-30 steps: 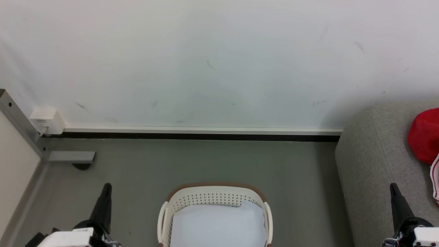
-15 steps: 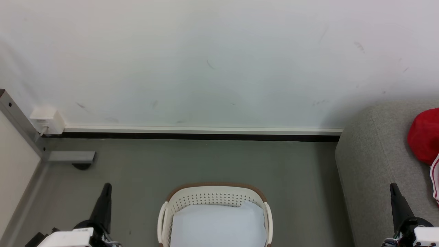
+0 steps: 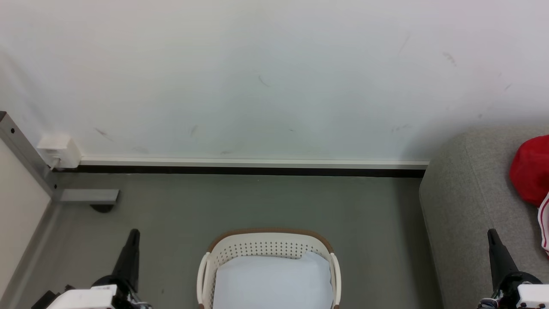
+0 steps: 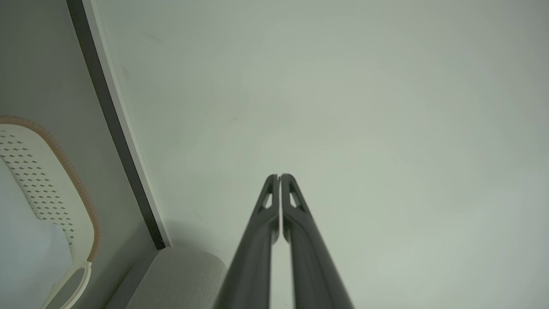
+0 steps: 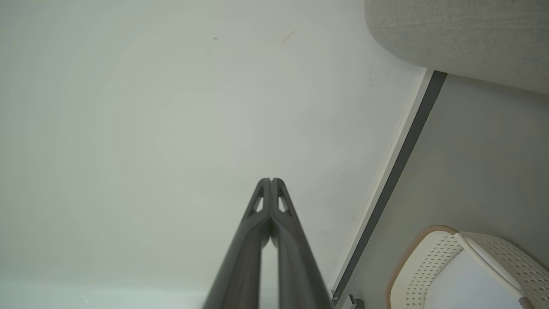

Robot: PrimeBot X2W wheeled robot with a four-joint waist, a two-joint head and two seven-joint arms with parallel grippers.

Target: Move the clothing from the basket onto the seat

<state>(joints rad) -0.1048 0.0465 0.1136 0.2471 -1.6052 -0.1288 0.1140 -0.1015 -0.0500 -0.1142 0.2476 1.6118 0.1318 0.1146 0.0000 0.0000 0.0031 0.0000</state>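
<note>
The left end effector [image 3: 134,234] and right end effector [image 3: 492,234] sit closed, empty; clothing [image 3: 531,169] lies on the seat [image 3: 467,206]; a sheet [image 3: 272,281] fills the basket [image 3: 266,247].

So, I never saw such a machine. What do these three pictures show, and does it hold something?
It is a wheeled robot with two arms. One picture looks down from its head: the left gripper and right gripper are the dark points at the bottom corners. The other two pictures look along each gripper from its wrist. Both grippers are shut and hold nothing. On the floor stands a basket with a white sheet inside. At the right is a grey seat with red clothing on it.
</note>
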